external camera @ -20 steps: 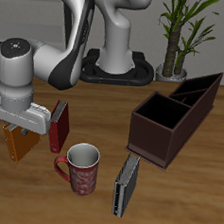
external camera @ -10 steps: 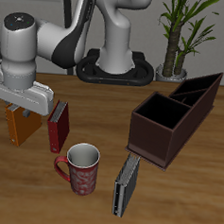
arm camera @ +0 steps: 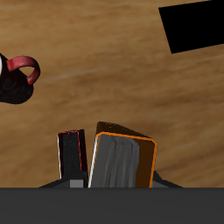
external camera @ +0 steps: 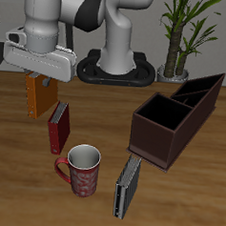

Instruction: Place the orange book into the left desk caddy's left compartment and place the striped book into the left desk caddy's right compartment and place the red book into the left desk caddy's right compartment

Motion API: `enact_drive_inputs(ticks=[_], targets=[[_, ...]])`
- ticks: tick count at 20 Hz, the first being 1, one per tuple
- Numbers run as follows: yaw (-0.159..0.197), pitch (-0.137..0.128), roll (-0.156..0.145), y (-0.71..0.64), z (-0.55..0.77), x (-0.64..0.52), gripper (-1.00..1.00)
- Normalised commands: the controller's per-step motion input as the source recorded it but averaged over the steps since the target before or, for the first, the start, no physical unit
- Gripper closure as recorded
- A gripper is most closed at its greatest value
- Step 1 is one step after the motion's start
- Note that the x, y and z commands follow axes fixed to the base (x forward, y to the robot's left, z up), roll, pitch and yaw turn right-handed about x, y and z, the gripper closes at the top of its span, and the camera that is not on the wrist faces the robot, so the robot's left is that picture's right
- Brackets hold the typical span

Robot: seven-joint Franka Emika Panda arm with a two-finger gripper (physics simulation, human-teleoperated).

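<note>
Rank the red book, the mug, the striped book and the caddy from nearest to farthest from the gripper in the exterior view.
1. Red book, just beneath the gripper.
2. Mug, farther forward.
3. Striped book, near the front edge.
4. Caddy, across the table.

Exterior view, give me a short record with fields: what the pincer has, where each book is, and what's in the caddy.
pincer: shut on the orange book, held clear above the table
red book: standing on the table, beside the mug
striped book: standing near the table's front edge, by the caddy's lower end
caddy: all compartments show no book
task progress: no book placed yet
</note>
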Motion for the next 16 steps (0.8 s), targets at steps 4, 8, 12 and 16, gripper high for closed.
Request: enact_drive_inputs(ticks=[4,8,12,16], targets=[[-0.017,0.003,-0.033,0.51,0.23,-0.42,1.0],[-0.032,-0.014,-0.009,0.35,0.16,-0.37,1.0],[-0.027,-0.041,0.001,0.3,0.16,-0.46,1.0],[0.008,-0.051,0.004,0.28,0.01,-0.43,1.0]])
